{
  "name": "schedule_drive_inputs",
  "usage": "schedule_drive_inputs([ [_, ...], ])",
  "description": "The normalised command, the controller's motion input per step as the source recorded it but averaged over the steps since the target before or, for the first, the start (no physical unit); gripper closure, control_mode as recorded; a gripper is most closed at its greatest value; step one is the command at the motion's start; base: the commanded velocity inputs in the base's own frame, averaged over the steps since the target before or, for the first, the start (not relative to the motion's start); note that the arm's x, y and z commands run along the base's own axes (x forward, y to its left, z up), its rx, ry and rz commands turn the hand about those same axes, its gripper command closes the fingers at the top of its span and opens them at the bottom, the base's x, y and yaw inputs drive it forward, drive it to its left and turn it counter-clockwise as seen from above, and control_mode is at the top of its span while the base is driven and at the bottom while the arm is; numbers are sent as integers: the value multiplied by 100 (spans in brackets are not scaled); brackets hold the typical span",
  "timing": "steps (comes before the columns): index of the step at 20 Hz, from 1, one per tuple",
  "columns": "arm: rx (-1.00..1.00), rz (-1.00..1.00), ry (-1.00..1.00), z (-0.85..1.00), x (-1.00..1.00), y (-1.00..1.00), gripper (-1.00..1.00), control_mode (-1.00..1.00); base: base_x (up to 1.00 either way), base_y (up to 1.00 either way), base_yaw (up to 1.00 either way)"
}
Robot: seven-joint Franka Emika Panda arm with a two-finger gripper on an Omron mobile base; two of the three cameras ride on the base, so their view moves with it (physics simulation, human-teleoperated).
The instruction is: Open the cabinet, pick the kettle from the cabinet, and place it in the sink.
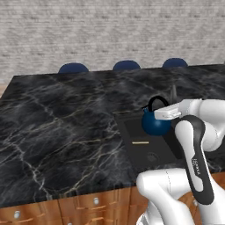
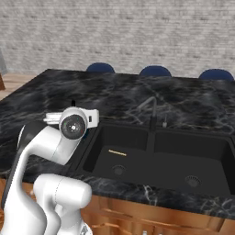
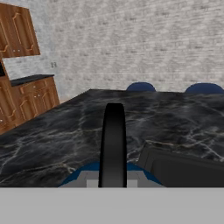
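Note:
The small dark-blue kettle point(image 1: 154, 125) hangs by its black loop handle point(image 1: 157, 102) from my gripper point(image 1: 163, 115), which is shut on that handle. In the hand view the handle point(image 3: 113, 144) runs straight up the middle, with the blue body point(image 3: 76, 176) below it. The kettle is held above the counter at the left rim of the dark sink point(image 2: 137, 153), whose corner point(image 3: 183, 168) lies just right of the kettle. In the right base view my hand point(image 2: 73, 123) covers most of the kettle. A reddish-brown wall cabinet point(image 3: 17, 30) shows far off at upper left.
A slim faucet point(image 2: 151, 114) stands behind the sink's divider. A thin yellow stick point(image 2: 117, 152) lies in the left basin. Black gold-veined marble counter point(image 1: 57, 123) spreads wide to the left. Blue stool tops point(image 1: 126, 66) line the far edge. Wooden drawers point(image 1: 94, 202) sit below.

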Motion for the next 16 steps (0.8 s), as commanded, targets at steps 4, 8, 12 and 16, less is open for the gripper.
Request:
schedule_drive_inputs([
  [4,0,0,0,0,0,0,100,100,52,12,0],
  [8,0,0,0,0,0,0,100,100,52,9,0],
  [12,0,0,0,0,0,0,100,100,55,6,5],
  [16,0,0,0,0,0,0,100,100,45,6,4],
])
